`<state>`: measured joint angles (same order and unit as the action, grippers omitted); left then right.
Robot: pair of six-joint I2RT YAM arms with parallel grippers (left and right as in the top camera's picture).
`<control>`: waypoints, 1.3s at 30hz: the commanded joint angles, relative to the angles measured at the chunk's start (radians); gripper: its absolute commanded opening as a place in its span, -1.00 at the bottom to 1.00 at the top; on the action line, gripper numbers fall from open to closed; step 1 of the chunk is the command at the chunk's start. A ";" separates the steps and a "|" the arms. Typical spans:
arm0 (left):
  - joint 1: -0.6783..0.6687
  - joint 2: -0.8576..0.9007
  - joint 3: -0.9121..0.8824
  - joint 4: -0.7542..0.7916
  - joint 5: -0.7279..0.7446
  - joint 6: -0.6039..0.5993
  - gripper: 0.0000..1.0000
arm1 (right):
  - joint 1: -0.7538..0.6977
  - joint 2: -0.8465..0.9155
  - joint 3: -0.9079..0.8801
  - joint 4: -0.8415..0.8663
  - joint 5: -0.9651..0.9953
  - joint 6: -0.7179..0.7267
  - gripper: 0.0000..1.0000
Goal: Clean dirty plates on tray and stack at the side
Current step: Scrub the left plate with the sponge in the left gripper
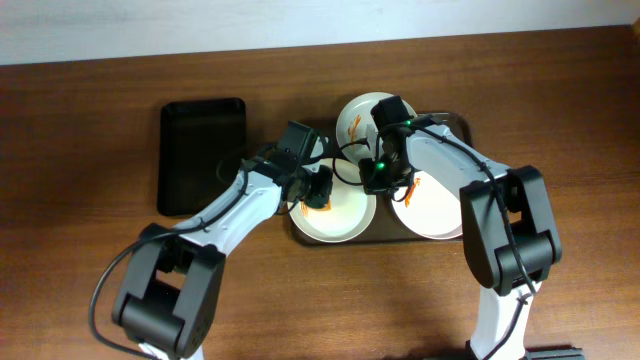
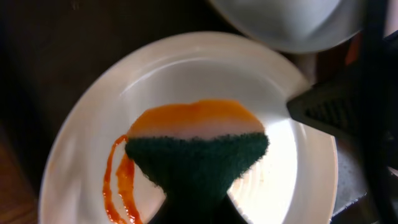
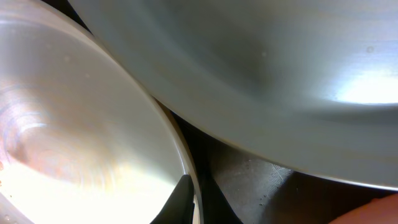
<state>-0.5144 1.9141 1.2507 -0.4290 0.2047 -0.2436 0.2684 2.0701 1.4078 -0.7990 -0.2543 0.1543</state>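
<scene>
- I am watching the left gripper (image 1: 318,190) from overhead. It is hanging over the 10 o'clock part of the front plate (image 1: 345,222).
- That gripper is pinching a green sponge (image 2: 199,158). The fingertips are showing at the bottom edge of the wrist picture, and the sponge is narrowing to a squeezed neck at 6 o'clock.
- The sponge is being held over the front plate, and its far edge is carrying a band of orange sauce (image 2: 193,118).
- More sauce is trailing in thin streaks (image 2: 115,186) at 8 o'clock from the sponge.
- The three plates are sitting on the brown tray (image 1: 455,125). The front plate is at 7 o'clock, the back plate (image 1: 355,118) at 12 o'clock and the right plate (image 1: 435,215) at 4 o'clock.
- The back plate and the right plate are each showing orange marks.
- The right gripper (image 1: 385,178) is holding a plate's rim at the middle of the tray, between the three plates.
- Through the right wrist camera I am getting only white plate surfaces very close up (I cannot tell which plate is which). Two dark fingers are showing, one on each side of a plate rim, so I can tell that gripper's fingers are closed on it.
- A black tray (image 1: 200,155) is lying on the wooden table (image 1: 80,150) at 9 o'clock from the brown tray, a little apart from it.
</scene>
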 commanded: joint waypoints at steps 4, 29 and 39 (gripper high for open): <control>-0.003 0.055 -0.001 0.002 0.023 -0.032 0.29 | 0.006 0.014 -0.024 0.004 0.030 0.008 -0.85; -0.003 0.058 0.080 -0.104 0.254 0.009 -1.00 | 0.006 0.014 -0.024 0.004 0.031 0.008 -0.84; -0.002 0.188 0.065 -0.105 -0.026 -0.002 -1.00 | 0.006 0.014 -0.024 0.000 0.031 0.011 -0.84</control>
<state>-0.5159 2.0151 1.3197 -0.5304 0.2497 -0.2367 0.2684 2.0701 1.4071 -0.7979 -0.2512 0.1539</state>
